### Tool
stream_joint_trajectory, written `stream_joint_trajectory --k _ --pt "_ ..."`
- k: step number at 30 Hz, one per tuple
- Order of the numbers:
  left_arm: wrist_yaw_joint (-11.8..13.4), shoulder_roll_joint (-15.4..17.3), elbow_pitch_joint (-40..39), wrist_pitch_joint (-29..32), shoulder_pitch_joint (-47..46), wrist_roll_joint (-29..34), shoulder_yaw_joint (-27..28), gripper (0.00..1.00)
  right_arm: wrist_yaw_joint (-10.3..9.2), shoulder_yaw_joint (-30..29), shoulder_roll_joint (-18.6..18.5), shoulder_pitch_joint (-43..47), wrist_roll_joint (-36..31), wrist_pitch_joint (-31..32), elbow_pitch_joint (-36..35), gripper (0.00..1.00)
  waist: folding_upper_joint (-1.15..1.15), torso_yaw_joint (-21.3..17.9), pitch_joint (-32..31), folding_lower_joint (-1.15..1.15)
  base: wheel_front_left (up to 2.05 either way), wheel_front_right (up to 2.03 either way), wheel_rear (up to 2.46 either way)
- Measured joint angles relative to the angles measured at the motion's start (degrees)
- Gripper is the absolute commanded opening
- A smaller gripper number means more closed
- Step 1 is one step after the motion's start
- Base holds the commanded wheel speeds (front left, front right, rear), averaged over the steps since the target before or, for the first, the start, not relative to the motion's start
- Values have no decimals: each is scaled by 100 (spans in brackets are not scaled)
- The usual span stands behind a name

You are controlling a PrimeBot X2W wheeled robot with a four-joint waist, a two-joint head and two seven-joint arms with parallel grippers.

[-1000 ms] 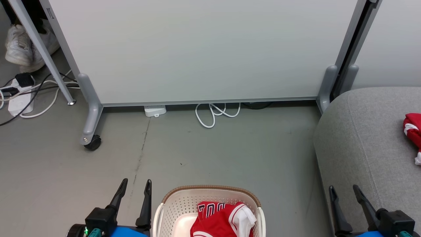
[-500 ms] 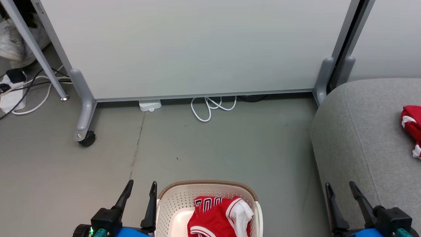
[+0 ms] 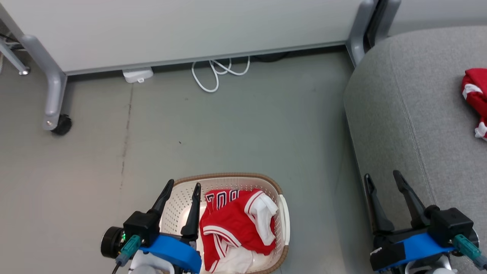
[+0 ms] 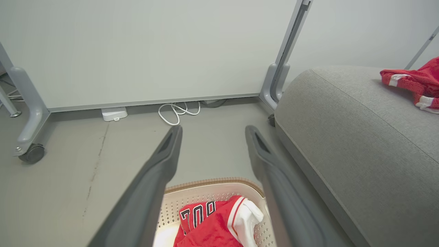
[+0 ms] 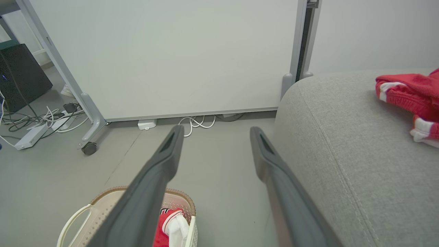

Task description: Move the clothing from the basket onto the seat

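Observation:
A cream basket [image 3: 282, 213] with a brown rim stands on the floor at the bottom centre, and a crumpled red garment [image 3: 232, 222] with white trim and dark lettering lies in it. Another red garment [image 3: 475, 95] rests on the grey seat [image 3: 411, 114] at the right edge. My left gripper [image 3: 183, 185] hangs open above the basket's left side, nothing between its fingers. My right gripper [image 3: 382, 176] stands open over the seat's front left edge, empty. The left wrist view shows the basket [image 4: 205, 192], the garment [image 4: 212, 223] and the seat [image 4: 343, 137].
A wheeled grey partition panel [image 3: 171, 30] runs along the back, its caster [image 3: 61, 125] at the left. A white cable loop [image 3: 213, 72] and a small white box [image 3: 137, 74] lie at its foot. More cables and a power strip [image 5: 32, 135] lie far left.
The head camera has tilted down, so the whole picture shifted up and more of the basket shows. Both grippers stay open and empty.

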Motion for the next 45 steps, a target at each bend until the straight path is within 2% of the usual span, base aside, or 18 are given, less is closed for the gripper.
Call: stream_joint_trajectory --k 13,31,37,45 --pt "0 27 619 0 -1057 -36 -272 100 0 411 -1 -681 104 -47 -610 100 0 -579 1518 0 0 0 0" --pt "-1 733 2207 0 -2415 133 -634 100 0 904 -3 -1102 370 -357 -890 100 0 -1414 3336 0 0 0 0" --pt "9 996 2628 0 -2743 233 -634 100 0 1147 -2 -1207 516 -463 -853 100 0 -1684 3779 0 0 0 0" --pt "185 1246 2987 0 -3139 359 -584 100 0 1306 -2 -1223 664 -523 -815 100 0 -1992 4159 0 0 0 0"
